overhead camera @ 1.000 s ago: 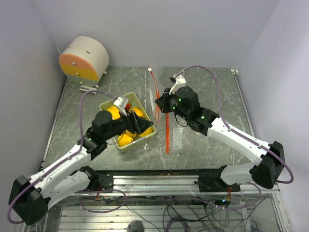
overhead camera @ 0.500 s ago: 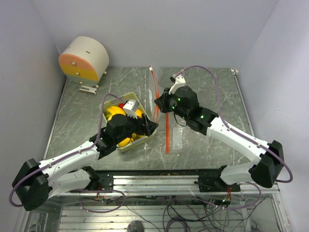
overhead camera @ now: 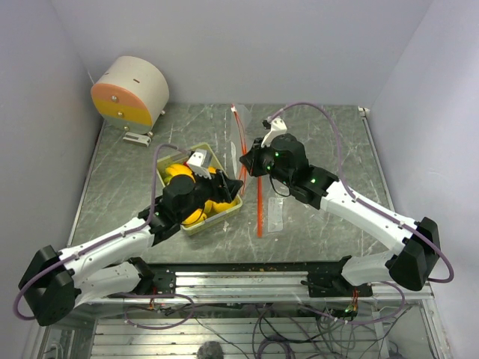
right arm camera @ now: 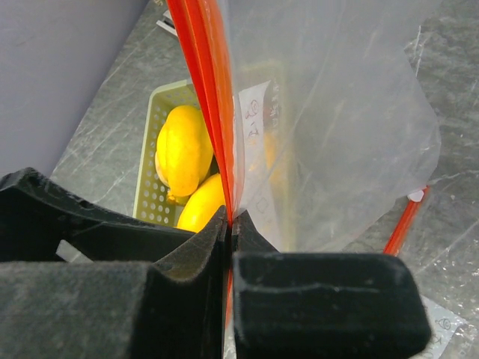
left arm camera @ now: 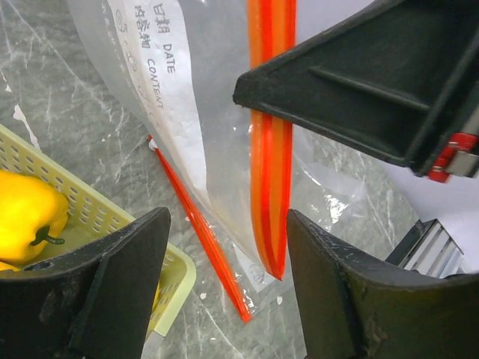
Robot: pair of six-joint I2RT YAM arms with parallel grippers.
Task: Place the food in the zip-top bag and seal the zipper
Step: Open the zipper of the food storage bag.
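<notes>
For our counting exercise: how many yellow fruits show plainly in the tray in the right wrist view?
2. One yellow fruit lies at the tray's left side; the other just nearer, by the right gripper. The zip-top bag may hide more.

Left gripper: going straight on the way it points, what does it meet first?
Most likely the zip-top bag, at its hanging zipper, which the right gripper pinches and holds up. Depth is unclear; the table lies behind it.

Bench (overhead camera: 112,187): grey marbled surface. Far left corner: cream drum (overhead camera: 129,91) with an orange and yellow face, lying on its side on a small stand. Left of centre: pale green perforated tray (overhead camera: 202,226), set askew to the bench edges.
</notes>
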